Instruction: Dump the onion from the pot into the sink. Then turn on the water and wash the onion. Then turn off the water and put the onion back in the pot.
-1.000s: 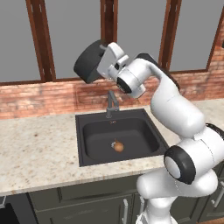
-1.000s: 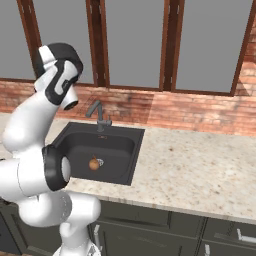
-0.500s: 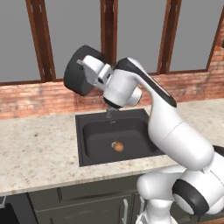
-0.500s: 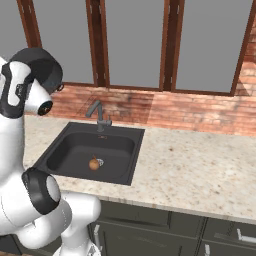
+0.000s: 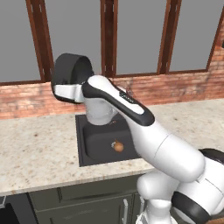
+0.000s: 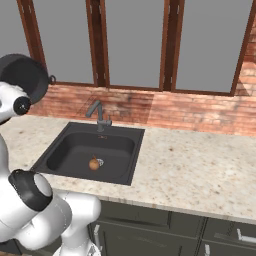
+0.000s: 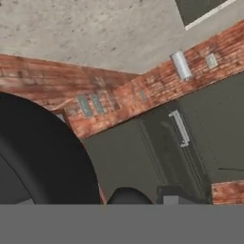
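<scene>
**Now: onion lying in the sink, pot riding high at the arm's end**

Down in the sink [image 5: 89, 144], the onion [image 5: 118, 147] is lying on the black floor just beside the round silver drain [image 6: 99, 161]; in the right base view the bulb [image 6: 93, 164] is sitting to the left of that drain, well apart from the basin walls. The grey faucet [image 6: 99, 116] is standing at the back rim, with no water showing in the basin.

The pot [image 5: 71, 75] is hanging high above the speckled stone counter [image 5: 35, 148], up and to the left of the sink, tipped on its side in front of the window frames and the brick wall [image 6: 200, 114]. From the right base camera the same pot [image 6: 25, 76] is showing as a dark round body at the far left. In the hand view its black curved wall [image 7: 43, 157] is looming at the lower left.

The gripper [image 7: 145, 196] is appearing as dark tips at the bottom of the hand view; how the jaws are standing, and whether they are clamping the pot, I cannot tell. The onion is lying far below them.
</scene>
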